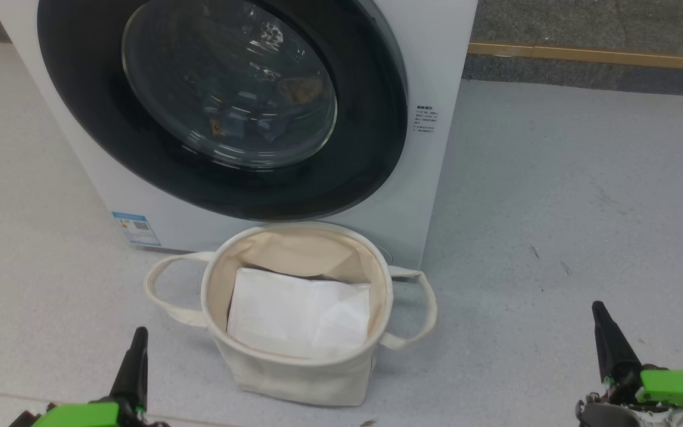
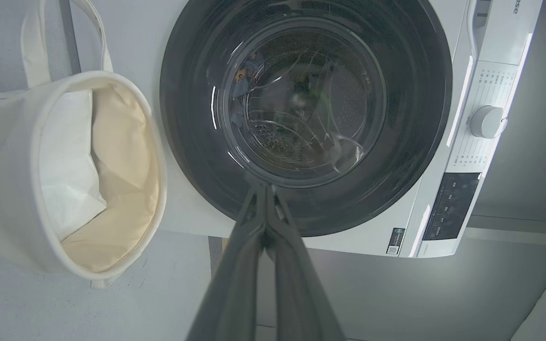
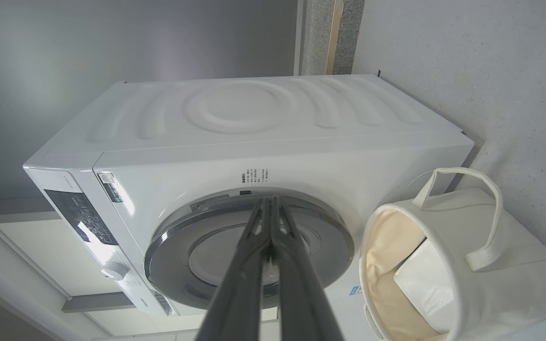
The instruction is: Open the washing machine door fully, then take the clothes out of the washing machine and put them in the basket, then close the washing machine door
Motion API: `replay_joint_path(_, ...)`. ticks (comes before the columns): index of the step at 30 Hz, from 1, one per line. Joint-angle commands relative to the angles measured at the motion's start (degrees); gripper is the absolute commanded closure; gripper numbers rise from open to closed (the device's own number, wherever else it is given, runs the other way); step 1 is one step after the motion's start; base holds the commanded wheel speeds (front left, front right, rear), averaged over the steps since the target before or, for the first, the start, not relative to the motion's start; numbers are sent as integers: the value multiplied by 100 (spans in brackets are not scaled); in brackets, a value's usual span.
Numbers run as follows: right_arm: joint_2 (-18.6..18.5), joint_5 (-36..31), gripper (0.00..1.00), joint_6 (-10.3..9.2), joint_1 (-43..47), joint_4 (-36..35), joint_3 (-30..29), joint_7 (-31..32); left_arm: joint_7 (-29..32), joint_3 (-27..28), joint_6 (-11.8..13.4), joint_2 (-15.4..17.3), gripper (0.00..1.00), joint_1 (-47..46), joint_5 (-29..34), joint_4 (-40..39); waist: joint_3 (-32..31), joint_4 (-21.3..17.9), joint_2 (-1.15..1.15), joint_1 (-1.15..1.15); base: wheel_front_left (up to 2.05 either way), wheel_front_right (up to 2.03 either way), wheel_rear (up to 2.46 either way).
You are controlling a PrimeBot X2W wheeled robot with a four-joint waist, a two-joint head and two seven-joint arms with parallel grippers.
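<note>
A: Quick, door status?
B: The washing machine door [image 1: 223,107] was shut, flat against the front of the washing machine [image 1: 430,178]. Its black rim and glass bulge faced you.
A: Clothes?
B: The clothes [image 1: 300,92] were inside the machine, seen through the door's glass as bits of light blue and an orange-brown patch. It was too murky to count pieces.
A: Basket?
B: The basket [image 1: 294,367] stood upright on the grey floor [image 1: 555,207], just in front of the machine and right under the door's lower rim. Its mouth faced up, with one looped handle out to each side. A folded white sheet [image 1: 297,311] lay inside it.
A: And your grippers?
B: Your left gripper [image 1: 139,333] was at the lower left of the head view, fingers pressed together with nothing between them. It was left of the basket and apart from it. In the left wrist view its tips pointed at the door's lower black rim, well short of it. Your right gripper [image 1: 598,307] was at the lower right, fingers also pressed together and empty. It was over bare floor, well apart from the basket and the machine.
A: Anything else?
B: There was a blue label [image 1: 136,228] low on the machine's front, by its left corner. A round control knob [image 2: 486,121] sat on the panel.
</note>
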Motion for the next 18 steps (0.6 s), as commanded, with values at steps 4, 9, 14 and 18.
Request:
replay_joint_path(4, -33, -33, 100, 1, -282, -177, 95, 31, 45, 205, -42, 36, 100, -255, 66, -151, 0, 0, 0, 0, 0, 0, 0)
replay_joint_path(9, -32, -35, 100, 1, -282, -177, 93, 33, 49, 209, -42, 32, 100, -256, 70, -150, 0, 0, 0, 0, 0, 0, 0)
replay_joint_path(14, -30, -36, 100, 1, -282, -177, 91, 35, 53, 214, -42, 29, 100, -256, 74, -150, 0, 0, 0, 0, 0, 0, 0)
replay_joint_path(18, -29, -37, 100, 1, -282, -177, 90, 36, 55, 217, -42, 27, 100, -256, 76, -150, 0, 0, 0, 0, 0, 0, 0)
